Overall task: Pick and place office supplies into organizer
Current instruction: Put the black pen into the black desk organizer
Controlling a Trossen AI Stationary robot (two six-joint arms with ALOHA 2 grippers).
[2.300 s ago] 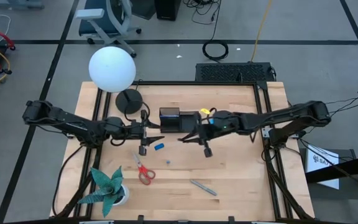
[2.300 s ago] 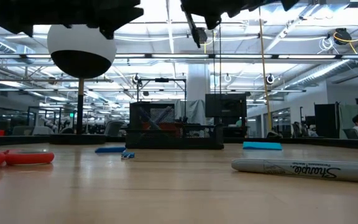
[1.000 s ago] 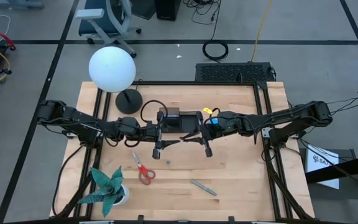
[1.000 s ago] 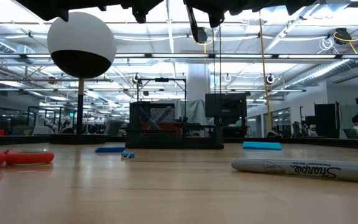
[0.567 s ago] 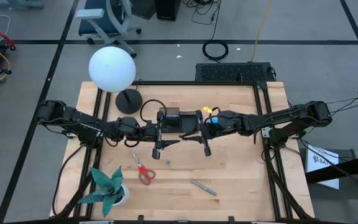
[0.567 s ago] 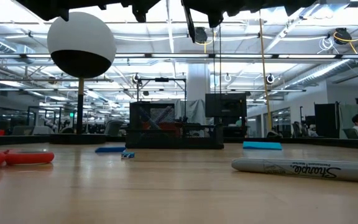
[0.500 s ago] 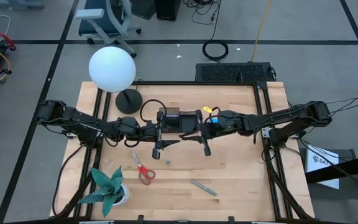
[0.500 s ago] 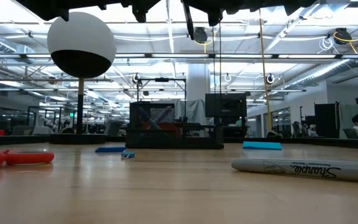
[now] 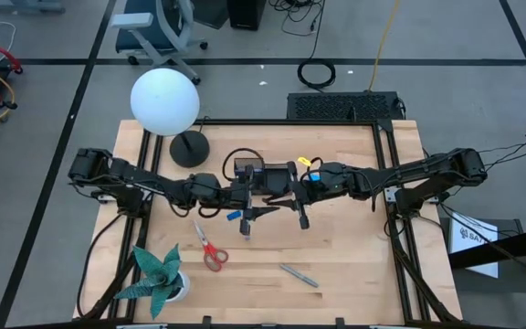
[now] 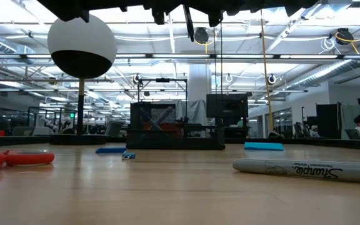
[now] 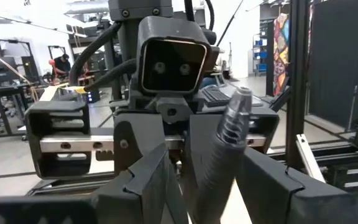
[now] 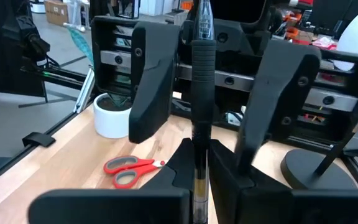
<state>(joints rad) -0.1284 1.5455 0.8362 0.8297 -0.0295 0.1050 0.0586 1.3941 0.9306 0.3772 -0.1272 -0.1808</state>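
Both pincers are held above the middle of the surface (image 9: 354,247), facing each other just in front of the organizer (image 9: 265,176). The right pincer (image 12: 199,165) is clamped on a pen (image 12: 202,93), whose long axis stands upright between the fingers. The left pincer (image 9: 247,216) holds nothing yet, its fingers set fairly wide apart around that same pen; the pen leans slightly in its view. In the high view the organizer lies just behind both pincers, toward the far edge (the right pincer (image 9: 300,212) appears about as near to it as the left).

The coming move is judged to be a handover: the left pincer must close on the pen and the right one let go. The chief obstacle is the other arm, since the two pincers are close together and facing.

Still on the surface are:
- the scissors (image 9: 211,252), nearer the left arm
- a small blue block (image 9: 233,217), just beside the left pincer
- a grey pen (image 9: 298,275) toward the front edge
- a flat blue pad (image 10: 263,146), seen in both the low and high views

The lamp base (image 9: 188,148) and the paper plant (image 9: 158,274) stand clear of the path.
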